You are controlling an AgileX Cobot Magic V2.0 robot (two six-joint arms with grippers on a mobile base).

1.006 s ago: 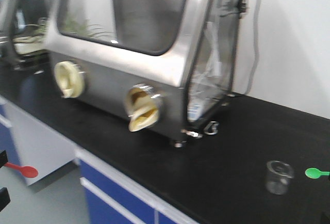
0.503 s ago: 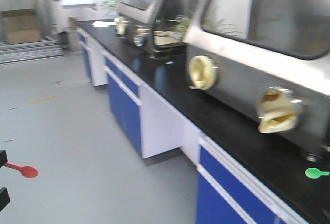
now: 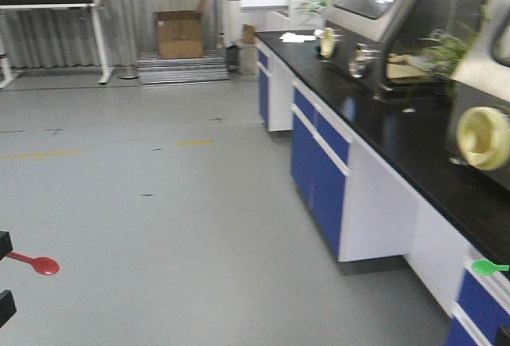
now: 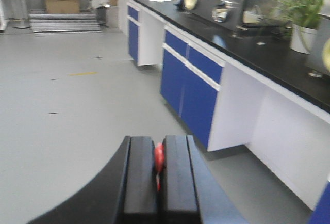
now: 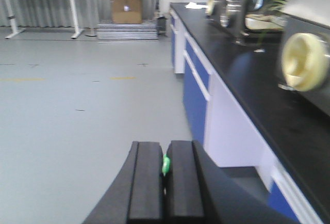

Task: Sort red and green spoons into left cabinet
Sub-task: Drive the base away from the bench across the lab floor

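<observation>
In the left wrist view my left gripper [image 4: 159, 152] is shut on the red spoon [image 4: 159, 159], a sliver of red showing between the black pads. The front view shows its bowl [image 3: 41, 265] sticking out rightward from the left gripper [image 3: 3, 270] at the frame's left edge, above the grey floor. My right gripper [image 5: 165, 158] is shut on the green spoon [image 5: 166, 165], whose bowl [image 3: 484, 266] pokes in from the right edge of the front view. The left cabinet is out of view.
A long black lab counter [image 3: 398, 135] with dark-blue cupboard fronts [image 3: 317, 151] runs along the right, carrying steel glove boxes [image 3: 381, 19] and plants. At the far wall stand a cardboard box [image 3: 180, 35], steps and a metal-legged stand [image 3: 99, 39]. Grey floor [image 3: 159, 202] spreads left.
The front view has swung left, from a glove box and beaker on the counter to the floor and far wall. Both spoons keep their places in the frame, still held.
</observation>
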